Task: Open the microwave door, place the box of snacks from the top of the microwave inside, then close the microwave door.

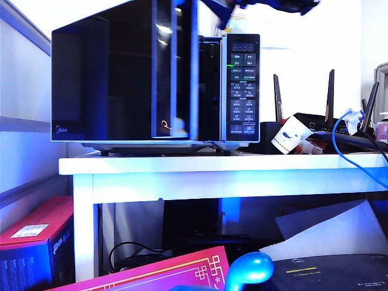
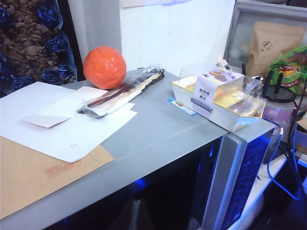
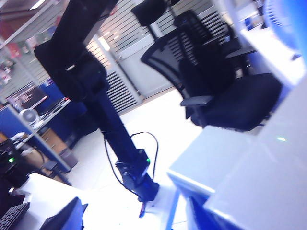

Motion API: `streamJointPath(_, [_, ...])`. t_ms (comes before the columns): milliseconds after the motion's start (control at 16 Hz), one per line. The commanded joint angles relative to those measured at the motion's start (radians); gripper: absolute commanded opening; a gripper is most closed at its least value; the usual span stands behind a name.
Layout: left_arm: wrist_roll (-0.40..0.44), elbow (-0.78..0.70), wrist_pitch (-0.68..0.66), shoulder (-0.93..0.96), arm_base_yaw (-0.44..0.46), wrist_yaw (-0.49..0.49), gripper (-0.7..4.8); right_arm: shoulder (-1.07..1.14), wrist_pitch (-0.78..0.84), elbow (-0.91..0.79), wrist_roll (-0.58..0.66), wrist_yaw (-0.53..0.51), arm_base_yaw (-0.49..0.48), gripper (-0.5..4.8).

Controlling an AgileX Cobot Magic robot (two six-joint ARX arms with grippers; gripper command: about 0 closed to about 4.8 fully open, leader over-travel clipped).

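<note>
The left jaws are shut and are not holding anything. The right jaws are standing apart. A blue arm piece [image 1: 267, 5] is poking in over the microwave [image 1: 242, 85], and I am guessing it belongs to the right arm.

The microwave is sitting on the white surface [image 1: 212, 165]. The microwave door [image 1: 121, 79] is hanging open, swinging out from its hinge side at 9 o'clock.

The box of snacks [image 2: 218, 98] is lying on top of the microwave. If I am standing in front and looking at the middle of the top, the box is sitting at about 3 o'clock, at the end over the buttons. Its long side seems to be running front to back. An orange ball [image 2: 104, 67] is resting at about 11 o'clock by the wall, well apart from the box, with papers [image 2: 62, 124] lying at 9 o'clock.

The left arm's camera is looking across the top at the box, so I am thinking the left arm is nearer. It would be reaching toward 3 o'clock and pinching across the short side.
</note>
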Motion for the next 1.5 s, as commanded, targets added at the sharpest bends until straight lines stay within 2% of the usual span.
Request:
streamJointPath(62, [0.000,0.008,0.010,-0.002,0.000,0.003,-0.06,0.003,0.034,0.008,-0.007,0.028,0.047,2.92])
streamJointPath(562, [-0.003,0.009,0.010,-0.003,0.000,0.005,-0.06,0.003,0.069,0.010,0.014,0.031,0.122,2.92])
streamJointPath(1125, [0.001,0.010,-0.026,-0.003,0.000,0.006,-0.06,0.003,0.124,0.010,0.020,0.055,0.292,2.91])
streamJointPath(1374, [0.006,0.010,-0.064,-0.003,0.000,0.006,-0.06,0.002,0.238,0.010,0.103,0.058,0.275,2.91])
streamJointPath(1499, [0.070,0.010,-0.112,-0.003,0.000,0.008,-0.06,0.002,0.248,0.010,0.105,0.078,0.218,2.46])
